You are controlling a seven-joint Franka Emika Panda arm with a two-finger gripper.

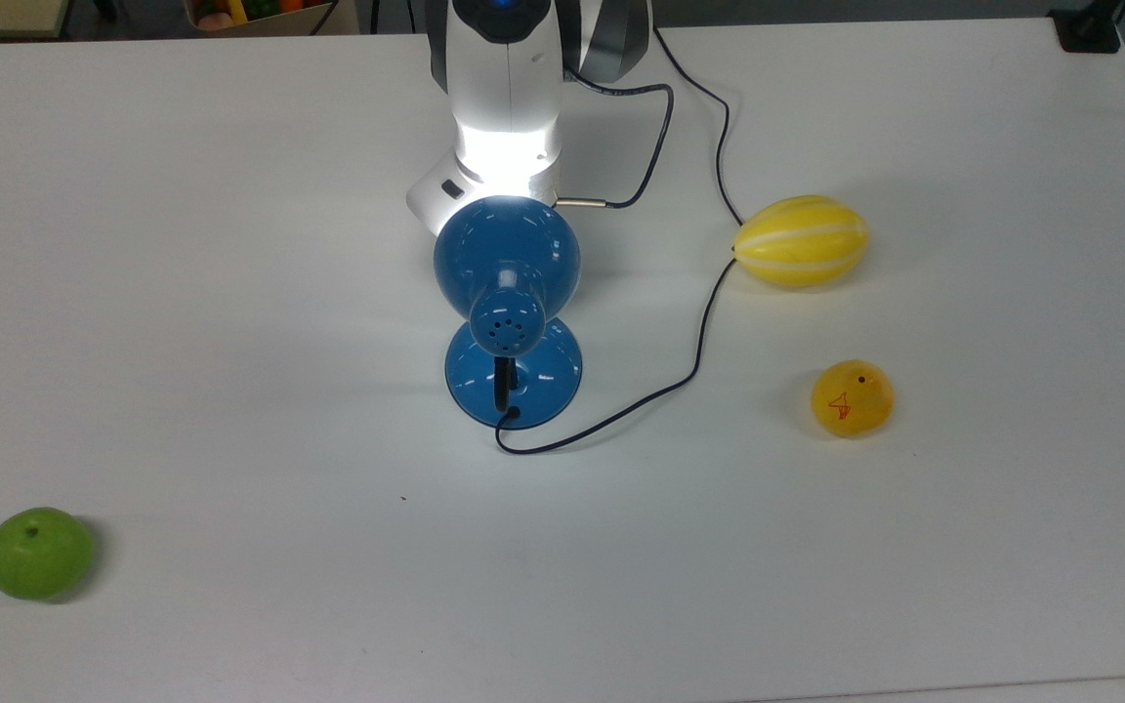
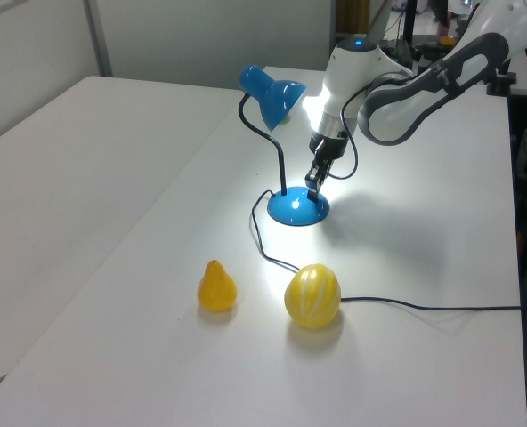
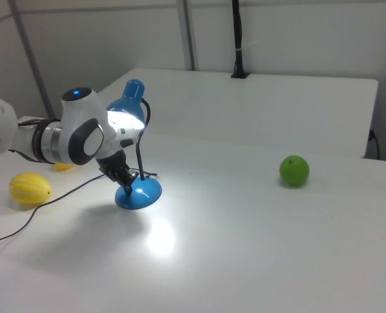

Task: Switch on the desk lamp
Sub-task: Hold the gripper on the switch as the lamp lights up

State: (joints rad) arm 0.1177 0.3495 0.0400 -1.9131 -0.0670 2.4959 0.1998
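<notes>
Desk lamp [image 1: 509, 303] is glowing mid-table in the top view, its shade hiding the gripper, while in the left view the gripper [image 2: 314, 182] is pressing its tips, seemingly pinched together and holding nothing, onto the blue base [image 2: 297, 208], and in the right view it is sitting half-shadowed under the lit shade.

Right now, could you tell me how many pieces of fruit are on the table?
3. A yellow melon lies at the top view's right, a yellow pear just below it, and a green apple sits alone at the top view's lower left. None seems hidden.

White arm [image 2: 406, 76], grey joints, black pincer [image 2: 315, 181]
</notes>
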